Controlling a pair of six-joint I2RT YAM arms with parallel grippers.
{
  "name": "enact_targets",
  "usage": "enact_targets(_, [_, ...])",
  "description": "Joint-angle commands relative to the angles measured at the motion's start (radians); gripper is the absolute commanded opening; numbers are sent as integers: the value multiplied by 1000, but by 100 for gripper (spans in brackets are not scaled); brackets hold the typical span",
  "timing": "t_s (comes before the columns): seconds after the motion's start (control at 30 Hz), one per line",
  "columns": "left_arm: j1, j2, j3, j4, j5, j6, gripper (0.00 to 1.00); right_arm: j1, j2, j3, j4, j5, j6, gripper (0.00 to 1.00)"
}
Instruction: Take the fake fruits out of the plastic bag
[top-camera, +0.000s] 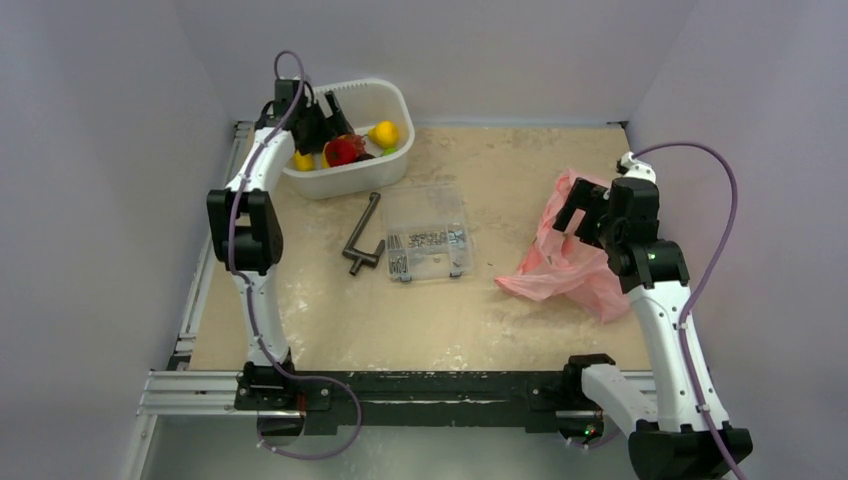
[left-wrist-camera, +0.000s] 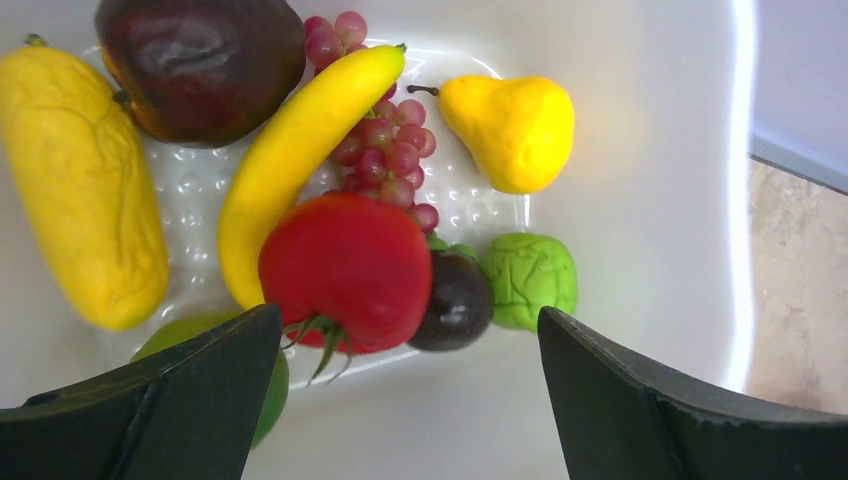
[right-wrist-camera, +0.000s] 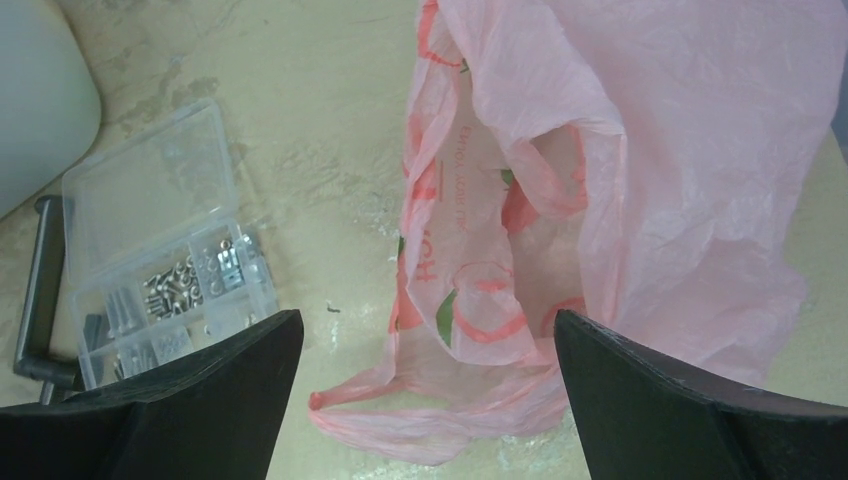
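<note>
The white tub (top-camera: 345, 178) at the back left holds the fake fruits. In the left wrist view they are a banana (left-wrist-camera: 290, 150), a yellow pear (left-wrist-camera: 515, 130), grapes (left-wrist-camera: 385, 150), a red tomato (left-wrist-camera: 345, 265), a dark plum (left-wrist-camera: 460, 300), a green bumpy fruit (left-wrist-camera: 530, 280) and others. My left gripper (top-camera: 320, 125) (left-wrist-camera: 408, 312) hangs open and empty just above them. The pink plastic bag (top-camera: 565, 255) (right-wrist-camera: 620, 200) lies crumpled and slack on the table at the right; no fruit shows in it. My right gripper (top-camera: 585, 215) (right-wrist-camera: 428, 315) is open and empty above the bag.
A clear screw box (top-camera: 428, 235) (right-wrist-camera: 160, 260) lies mid-table with a black L-shaped tool (top-camera: 362, 240) to its left. Walls close in on the left, back and right. A tub corner (right-wrist-camera: 40, 90) shows in the right wrist view.
</note>
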Motion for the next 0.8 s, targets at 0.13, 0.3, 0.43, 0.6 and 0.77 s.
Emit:
enact_targets(0.13, [7, -427, -178, -87, 96, 37, 98, 7, -5, 57, 39, -136, -54, 99])
enact_targets(0.3, [-58, -776, -424, -84, 134, 58, 98, 66, -33, 69, 40, -129, -65, 99])
enact_targets(0.43, [-86, -1070, -579, -124, 123, 79, 98, 105, -73, 80, 36, -136, -81, 99])
enact_targets(0.6, [-86, -1404, -672, -177, 122, 109, 98, 135, -114, 97, 52, -157, -85, 99])
enact_targets(0.77, [-86, -1614, -668, -200, 117, 144, 100, 165, -168, 99, 88, -108, -111, 99])
